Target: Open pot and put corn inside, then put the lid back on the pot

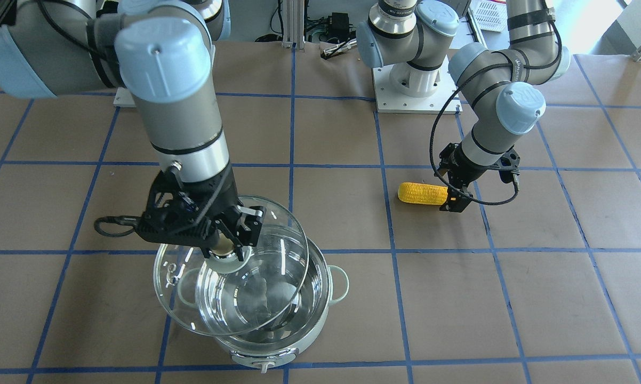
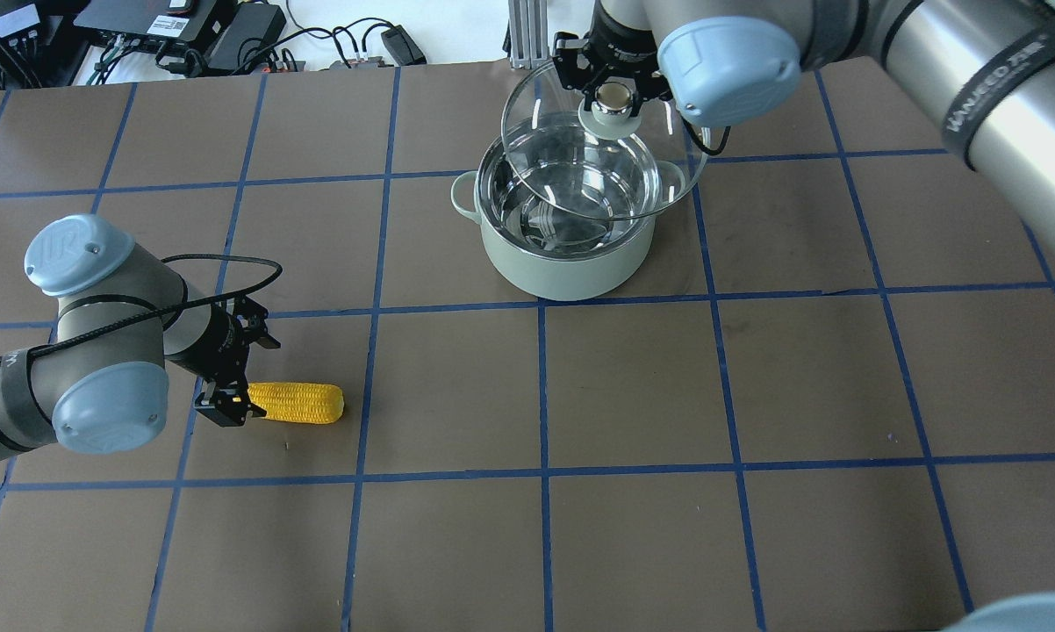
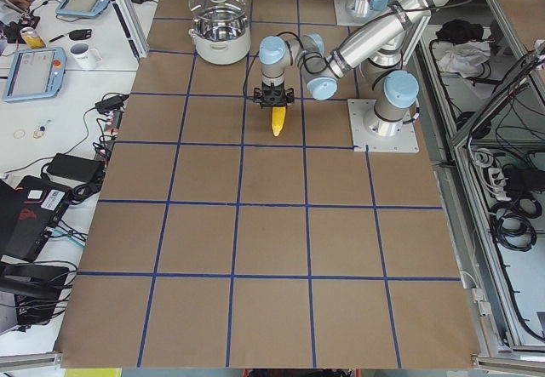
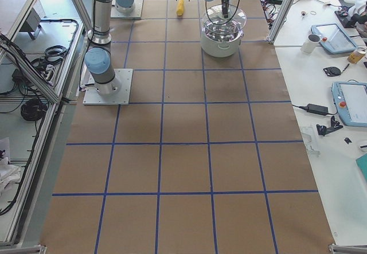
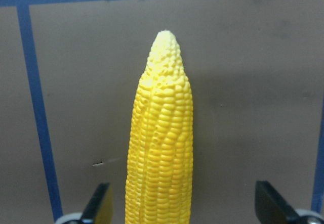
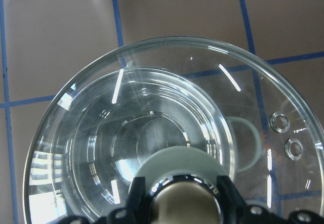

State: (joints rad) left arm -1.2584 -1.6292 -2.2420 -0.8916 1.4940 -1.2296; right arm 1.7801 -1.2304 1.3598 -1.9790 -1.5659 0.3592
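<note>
The right tool (image 1: 227, 250) is clamped shut on the gold-beige knob (image 2: 613, 96) of the lid (image 1: 270, 277), its fingers pressed against the knob from either side. It holds the glass dome tilted and lifted off the pot (image 2: 563, 268). The lid overlaps the pot's mouth but sits off-centre toward the robot's right, and the shiny steel inside shows through the glass. The pot stands upright on the brown, blue-taped surface (image 2: 633, 386). The corn (image 2: 299, 402) lies on its side on the surface on the robot's left, well apart from the pot. Its pointed tip lies under the left tool (image 2: 229, 405). That tool is over the corn's tip-side half with its fingers spread wide. In the left wrist view one finger (image 5: 101, 204) stands on each side of the ear, with a gap showing between each finger and the kernels.
</note>
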